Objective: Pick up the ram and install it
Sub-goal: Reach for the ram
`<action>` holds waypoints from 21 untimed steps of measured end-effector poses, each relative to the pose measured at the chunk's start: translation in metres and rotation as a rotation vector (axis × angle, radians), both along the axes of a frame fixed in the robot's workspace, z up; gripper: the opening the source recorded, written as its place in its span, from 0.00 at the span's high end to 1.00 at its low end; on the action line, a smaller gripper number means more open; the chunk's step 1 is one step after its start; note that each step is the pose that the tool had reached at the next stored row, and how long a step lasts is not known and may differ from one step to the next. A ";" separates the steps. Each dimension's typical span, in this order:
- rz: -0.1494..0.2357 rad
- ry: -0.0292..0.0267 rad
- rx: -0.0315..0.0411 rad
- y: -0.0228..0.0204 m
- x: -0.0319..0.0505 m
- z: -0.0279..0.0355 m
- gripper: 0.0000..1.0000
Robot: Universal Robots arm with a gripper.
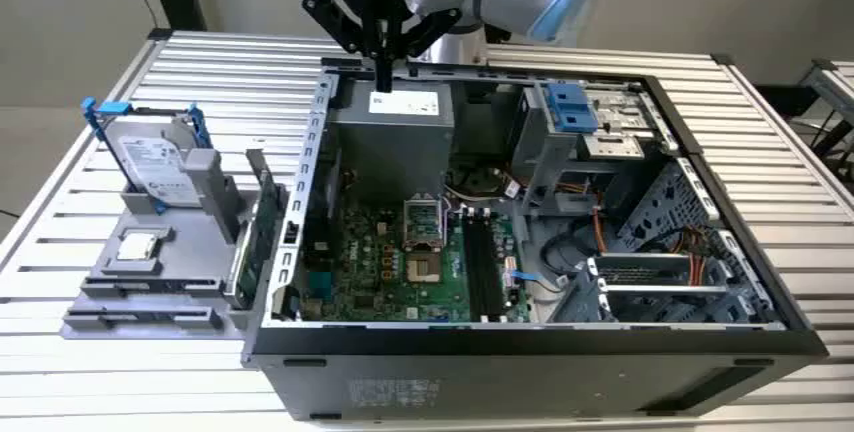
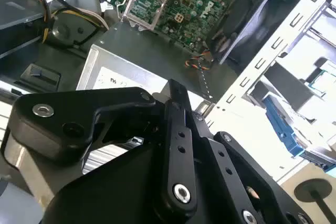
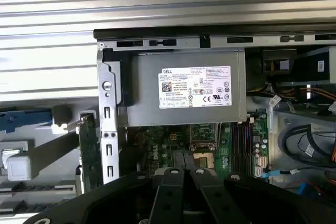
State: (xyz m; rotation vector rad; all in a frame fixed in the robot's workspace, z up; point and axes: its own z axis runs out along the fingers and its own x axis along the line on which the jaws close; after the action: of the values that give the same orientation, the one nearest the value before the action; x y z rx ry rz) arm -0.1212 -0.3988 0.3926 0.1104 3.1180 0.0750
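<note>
The ribbed silver metal bench (image 1: 120,102) carries the open grey tower computer case (image 1: 534,352); beside it, on the exterior view's left, sits a grey plastic holder (image 1: 134,302); over the case's grey box power supply (image 3: 184,87) hangs the black claw (image 1: 384,84), fingers pressed together on nothing; the ram (image 1: 268,222), a thin dark stick, seems to stand on edge in the holder beside the green circuit card (image 1: 242,257), well apart from the claw.
</note>
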 end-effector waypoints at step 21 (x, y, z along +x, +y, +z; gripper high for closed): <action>0.000 0.0000 0.0000 0.0000 -0.0137 0.0000 1.00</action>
State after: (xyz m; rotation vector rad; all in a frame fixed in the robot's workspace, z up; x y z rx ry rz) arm -0.1349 -0.3988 0.3926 0.1105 3.1180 0.0749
